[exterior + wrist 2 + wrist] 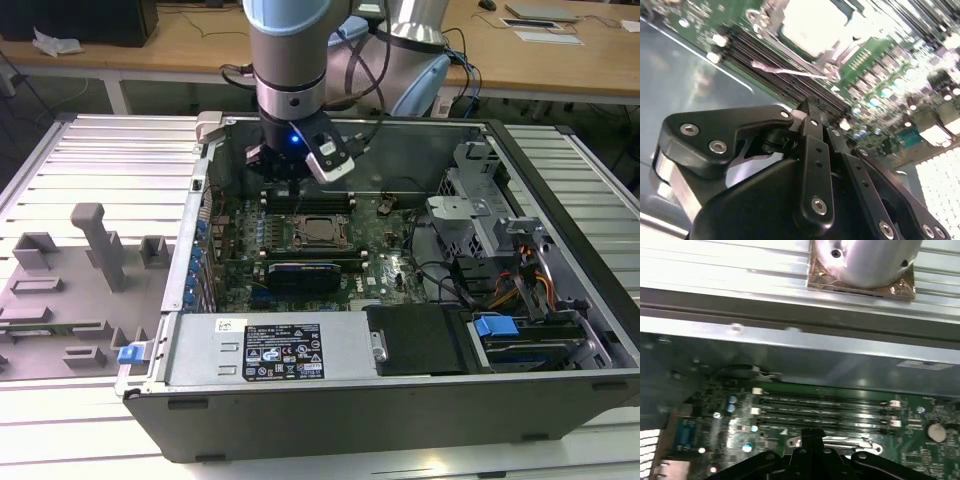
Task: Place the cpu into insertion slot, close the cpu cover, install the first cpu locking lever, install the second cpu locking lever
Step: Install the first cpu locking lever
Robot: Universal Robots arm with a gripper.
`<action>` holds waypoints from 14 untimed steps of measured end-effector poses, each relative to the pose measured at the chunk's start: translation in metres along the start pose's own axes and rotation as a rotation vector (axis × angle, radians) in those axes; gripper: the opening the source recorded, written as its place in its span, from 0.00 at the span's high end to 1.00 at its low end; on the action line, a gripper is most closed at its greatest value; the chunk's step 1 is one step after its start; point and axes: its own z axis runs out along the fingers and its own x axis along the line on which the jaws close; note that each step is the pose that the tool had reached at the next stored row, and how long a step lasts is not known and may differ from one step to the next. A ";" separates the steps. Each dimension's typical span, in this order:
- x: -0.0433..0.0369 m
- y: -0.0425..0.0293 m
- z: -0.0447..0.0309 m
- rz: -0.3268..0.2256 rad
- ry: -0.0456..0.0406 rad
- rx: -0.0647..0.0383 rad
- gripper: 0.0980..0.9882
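Gripper [287,176] is down inside the open PC case, tips [812,107] low over the memory slots [820,407] on the far side of the socket. They sit near a thin silver locking lever [790,73] that lies slanted across those slots.

Looks to me like the lever step. To do it well, I'd say push w/ the flat of the closed tips on the rod itself. The push should sweep down and sideways so the rod tucks under its catch. Go slow, as a slip would land the tips on the slots or on small parts of the green circuit board [385,255].

Fingers [812,436] are pressed together in both wrist views, no gap btwn them and nothing held. Can't tell if they're touching the lever or are just shy of it.

Moving outward, the cpu [810,22] sits flat in the insertion slot [299,232], its pale top glaring bright. The cpu cover [836,54] prob. lies down around it, w/ the frame hugging the chip's edges. Further out in the exterior view a long black expansion card [303,272] sits nearer the camera than the socket, then drive bays and cables at that view's right.
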 end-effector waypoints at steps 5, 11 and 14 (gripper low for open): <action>-0.0285 -0.0033 0.0020 0.000 0.0017 0.000 0.99; -0.0231 -0.0032 0.0037 -0.016 -0.0572 0.010 0.99; -0.0200 -0.0034 0.0053 -0.022 -0.0763 0.017 0.99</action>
